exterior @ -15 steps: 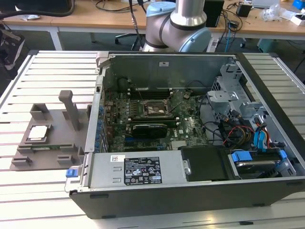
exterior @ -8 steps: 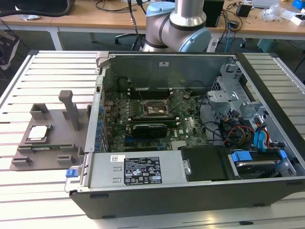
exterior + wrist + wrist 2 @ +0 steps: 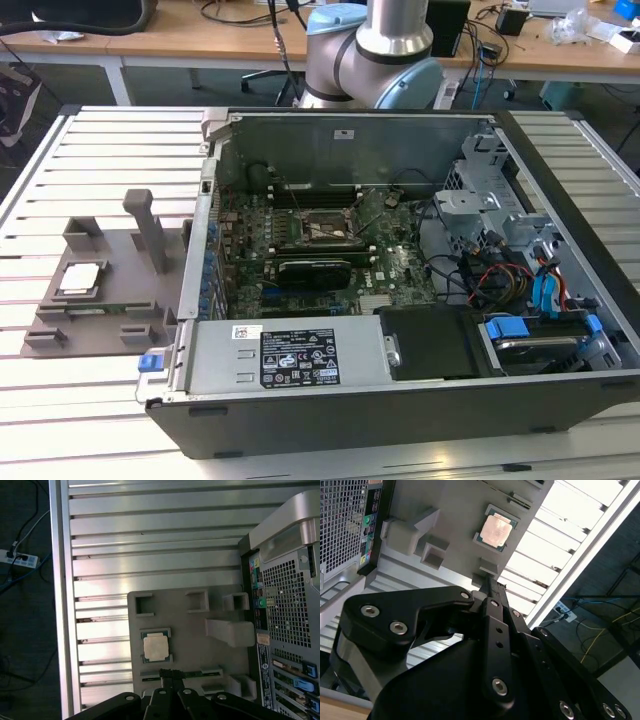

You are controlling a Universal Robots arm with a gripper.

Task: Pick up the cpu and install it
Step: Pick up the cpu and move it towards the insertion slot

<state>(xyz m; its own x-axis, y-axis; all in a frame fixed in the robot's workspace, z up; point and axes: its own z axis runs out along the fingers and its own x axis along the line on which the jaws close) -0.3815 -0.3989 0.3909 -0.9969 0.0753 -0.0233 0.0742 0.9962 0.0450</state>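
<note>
The cpu (image 3: 80, 278) is a small square chip with a pale metal top, lying flat in a recess of the grey fixture plate (image 3: 120, 300) at the exterior view's left, beside the open computer case (image 3: 400, 400). Both wrist views look down on the cpu (image 3: 156, 647) (image 3: 496, 531) from well above. My gripper (image 3: 170, 672) (image 3: 489, 585) hangs over the plate's edge close to the cpu, apart from it, with its black fingers closed together and nothing between them. Inside the case, the dark socket frame (image 3: 320, 230) sits on the motherboard.
The fixture plate carries raised blocks and an upright post (image 3: 150, 230). A black graphics card (image 3: 315, 270) lies in front of the socket. Cables and drive bays (image 3: 520, 290) fill the case's right side. The slatted metal table (image 3: 150, 545) ends at a rail (image 3: 62, 605).
</note>
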